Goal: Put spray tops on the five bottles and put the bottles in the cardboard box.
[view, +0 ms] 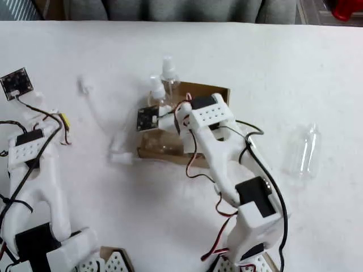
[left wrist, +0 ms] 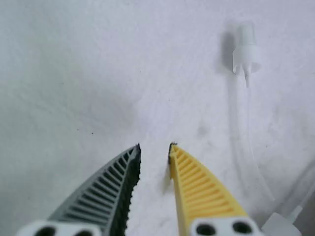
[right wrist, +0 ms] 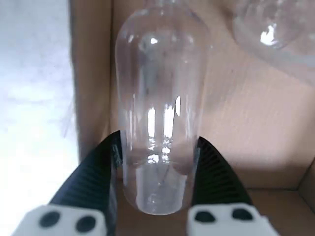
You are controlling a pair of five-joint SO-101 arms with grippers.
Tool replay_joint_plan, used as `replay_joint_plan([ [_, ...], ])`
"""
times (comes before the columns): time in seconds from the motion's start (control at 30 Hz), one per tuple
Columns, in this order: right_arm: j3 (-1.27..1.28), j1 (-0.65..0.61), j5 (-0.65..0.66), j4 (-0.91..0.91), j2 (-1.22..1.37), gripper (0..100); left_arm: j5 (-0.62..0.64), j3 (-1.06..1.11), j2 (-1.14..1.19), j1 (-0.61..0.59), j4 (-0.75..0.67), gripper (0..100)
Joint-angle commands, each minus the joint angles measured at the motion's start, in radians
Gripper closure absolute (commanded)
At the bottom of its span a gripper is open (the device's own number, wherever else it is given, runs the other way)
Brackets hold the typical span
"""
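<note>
Right wrist view has the right gripper [right wrist: 158, 138] clamped on a clear, round-shouldered plastic bottle [right wrist: 160, 98], with one black finger pressed against each side of its lower body. The bottle stretches out ahead of the fingertips over the floor of the brown cardboard box [right wrist: 236, 123], close along one box wall. Its neck runs out of frame, so I cannot tell whether it carries a top. A second clear bottle [right wrist: 275, 29] lies in the box farther ahead, on the side away from that wall.

From above, the right arm bends over the box. Beyond its wrist, at the box's far side, a taller spray-topped bottle [view: 168, 71] and a shorter spray-topped bottle [view: 156, 90] stand upright. A lone clear bottle [view: 303, 150] lies on the white table [view: 283, 56], well out to the arm's right.

The left gripper [left wrist: 154, 146] hangs over the table with a narrow gap between its grey and yellow toothed fingers, holding nothing. A white spray top with a long dip tube [left wrist: 245, 54] lies ahead of the tips on the yellow finger's side.
</note>
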Motion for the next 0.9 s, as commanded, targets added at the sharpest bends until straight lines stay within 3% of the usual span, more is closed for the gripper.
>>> replay_joint_plan([
  [0.0, -0.069, 0.007, 0.005, 0.064, -0.079, 98.2, -0.012, -0.009, -0.001, 0.01, -0.025, 89],
  [0.5, -0.086, 0.012, 0.0, 0.208, -0.312, 98.2, -0.012, -0.009, -0.001, 0.008, -0.025, 89],
  [0.87, -0.078, 0.191, -0.089, 0.32, -0.412, 98.2, -0.012, -0.009, -0.001, 0.008, -0.023, 89],
])
